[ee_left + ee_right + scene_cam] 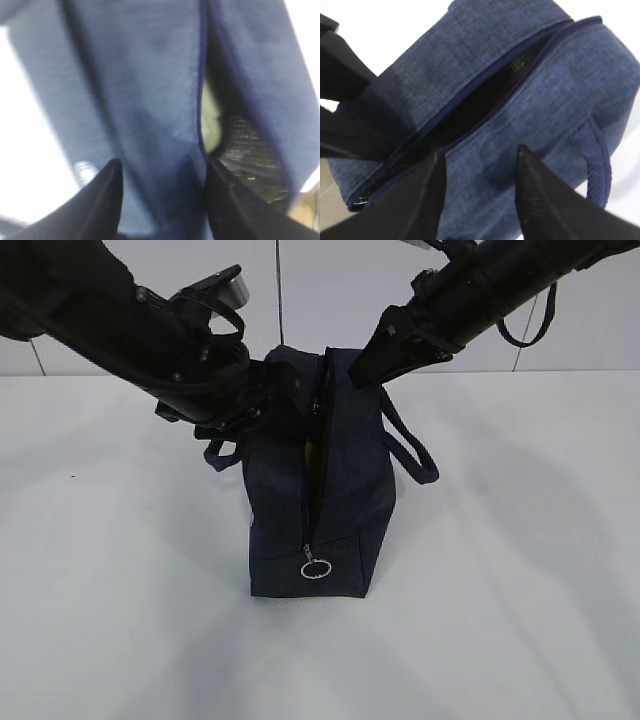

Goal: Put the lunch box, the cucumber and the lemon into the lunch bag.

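The dark navy lunch bag (330, 510) stands upright mid-table, its top zip partly open. My left gripper (262, 400) is at the bag's top left edge. In the left wrist view it (165, 162) is open, its fingers straddling the bag's left wall (150, 90). A pale green patch, probably the lunch box (210, 125), shows through the opening beside silvery lining (250, 155). My right gripper (362, 372) is at the top right edge and stands open (480, 149) over the right wall (545, 115). A yellow sliver, perhaps the lemon (312, 452), shows in the gap. The cucumber is hidden.
The zipper's metal ring pull (316, 568) hangs low on the bag's near end. Loop handles droop on the right (415, 450) and left (220, 455). White table (520, 590) lies all around. The left arm (345, 115) shows dark across the opening from the right wrist camera.
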You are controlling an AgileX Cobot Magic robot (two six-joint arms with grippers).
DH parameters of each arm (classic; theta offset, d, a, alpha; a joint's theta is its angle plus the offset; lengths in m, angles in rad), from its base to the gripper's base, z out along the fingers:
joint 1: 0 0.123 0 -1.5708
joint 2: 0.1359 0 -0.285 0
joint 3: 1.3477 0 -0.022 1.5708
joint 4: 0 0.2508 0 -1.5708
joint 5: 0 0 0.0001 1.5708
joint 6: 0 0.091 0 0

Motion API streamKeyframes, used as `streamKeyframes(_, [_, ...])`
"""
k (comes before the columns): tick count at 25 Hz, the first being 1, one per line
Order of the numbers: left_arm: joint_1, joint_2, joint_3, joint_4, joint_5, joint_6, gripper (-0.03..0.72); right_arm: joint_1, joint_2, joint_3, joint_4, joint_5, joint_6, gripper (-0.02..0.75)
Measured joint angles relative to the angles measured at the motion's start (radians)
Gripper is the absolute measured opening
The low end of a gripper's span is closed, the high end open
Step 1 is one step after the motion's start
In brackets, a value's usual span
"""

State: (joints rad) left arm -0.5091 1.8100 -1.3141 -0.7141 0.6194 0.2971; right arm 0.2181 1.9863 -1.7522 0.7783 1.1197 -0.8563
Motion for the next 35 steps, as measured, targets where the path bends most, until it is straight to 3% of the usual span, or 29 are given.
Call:
streamKeyframes(7, [0.068, 0.0, 0.0, 0.001, 0.059, 0.002, 0.382, 0.002, -0.034, 0.0, -0.007, 0.039, 0.153, 0.356])
streamKeyframes(13, [0.146, -0.033, 0.0, -0.013, 0.069, 0.072, 0.382, 0.0, -0.096, 0.0, -0.014, 0.076, 0.203, 0.358])
streamKeyframes(23, [0.261, -0.036, 0.0, -0.318, 0.204, 0.258, 0.381, 0.0, -0.165, 0.0, -0.154, 0.107, 0.339, 0.361])
streamKeyframes(29, [0.331, -0.036, 0.0, -0.324, 0.308, 0.268, 0.381, 0.0, -0.213, 0.042, -0.143, 0.107, 0.346, 0.361])
streamKeyframes(35, [0.334, -0.036, 0.0, -0.275, 0.354, 0.273, 0.378, -0.005, -0.314, 0.229, -0.115, 0.024, 0.315, 0.361])
